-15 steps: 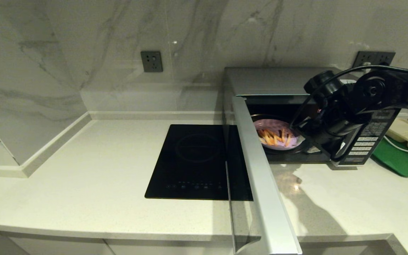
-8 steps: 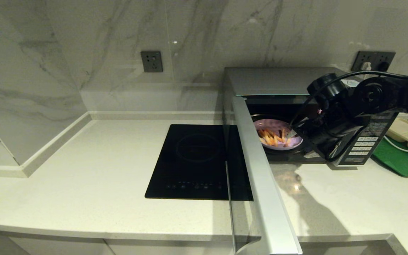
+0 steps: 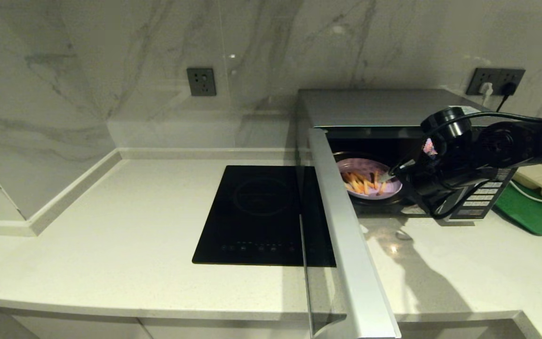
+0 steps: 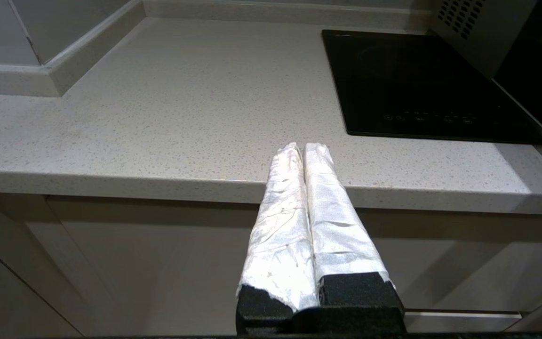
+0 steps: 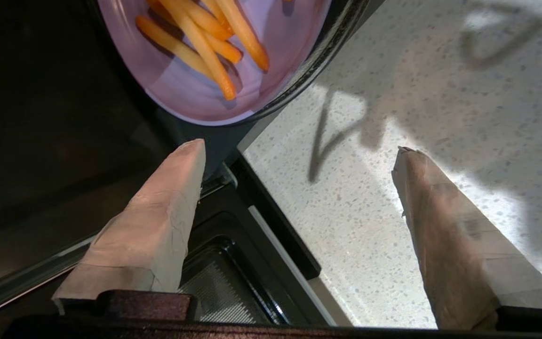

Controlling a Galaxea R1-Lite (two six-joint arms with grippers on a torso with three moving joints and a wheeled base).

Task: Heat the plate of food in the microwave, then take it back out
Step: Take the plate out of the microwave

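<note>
The microwave (image 3: 370,106) stands at the back right with its door (image 3: 346,245) swung wide open toward me. Inside it, on the turntable, sits the lavender plate of food (image 3: 369,179) with orange fries (image 5: 205,42). My right gripper (image 3: 393,173) is open at the mouth of the cavity, just off the plate's right rim and holding nothing. In the right wrist view the plate (image 5: 275,47) lies just beyond the gripper (image 5: 299,149), one finger over the microwave's sill and one over the counter. My left gripper (image 4: 304,147) is shut and empty, parked above the counter's front edge.
A black induction cooktop (image 3: 261,212) lies left of the open door. The microwave keypad (image 3: 482,195) is partly behind my right arm. A green tray (image 3: 534,209) and a beige tray (image 3: 541,176) sit at the far right. Wall sockets (image 3: 494,77) are behind the microwave.
My right arm has sunk lower and drawn slightly to the right, so its fingertips now show at the plate's right rim. The plate has stayed in place.
</note>
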